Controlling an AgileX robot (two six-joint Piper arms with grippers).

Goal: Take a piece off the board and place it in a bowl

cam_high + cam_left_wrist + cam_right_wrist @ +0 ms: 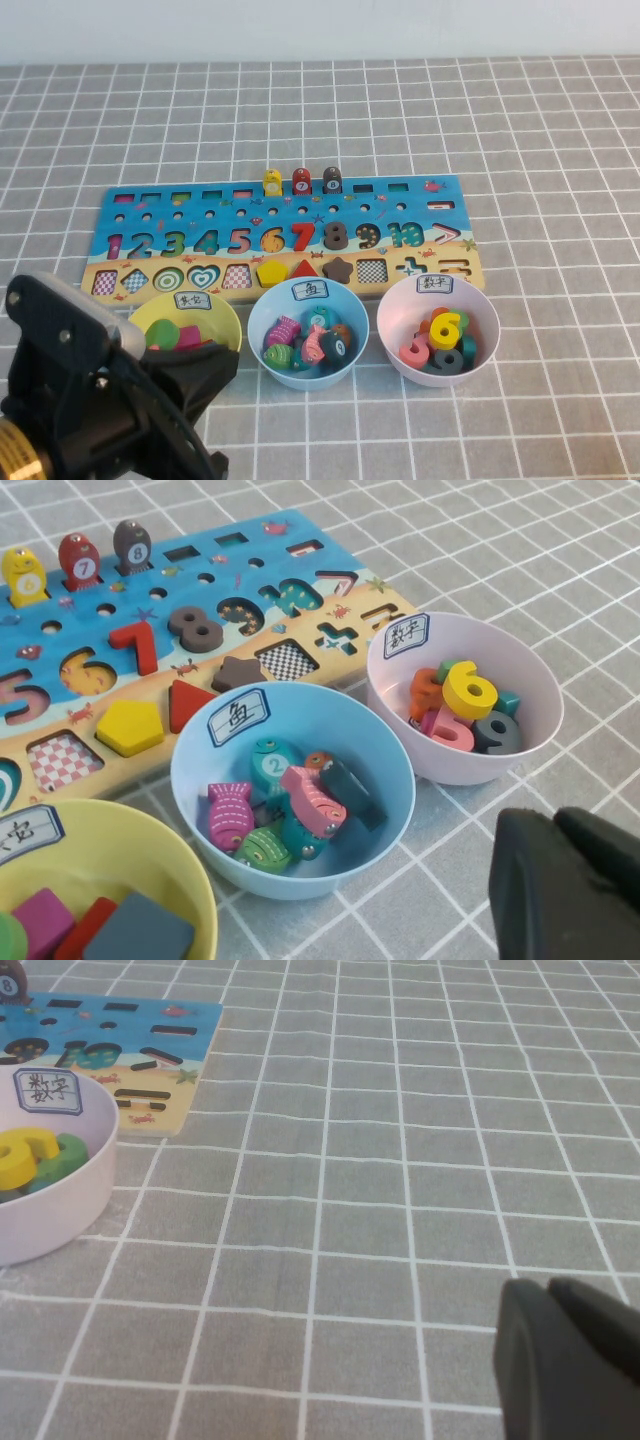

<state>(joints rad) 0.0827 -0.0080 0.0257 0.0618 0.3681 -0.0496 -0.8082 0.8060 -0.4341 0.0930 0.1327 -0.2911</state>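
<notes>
The yellow 6 piece (pixel 447 326) lies in the pale pink bowl (pixel 392 305) on top of other number blocks; it also shows in the left wrist view (pixel 468 688) and the right wrist view (pixel 25 1155). The blue and sandy board (pixel 400 210) lies behind the three bowls, and its 6 cut-out (pixel 272 239) is empty. My left gripper (pixel 226 360) is shut and empty, raised at the front left, partly hiding the yellow bowl (pixel 222 308) in the high view. My right gripper (pixel 548 1286) is shut and empty above bare cloth right of the pink bowl (pixel 60 1210); the high view does not show it.
A light blue bowl (pixel 262 318) of fish pieces stands between the yellow and pink bowls. Three pegs (pixel 301 182) stand at the board's back edge. A red 7 (pixel 303 236), a dark 8 (pixel 335 235) and shape blocks remain in the board. A grey checked cloth (pixel 560 150) covers the table.
</notes>
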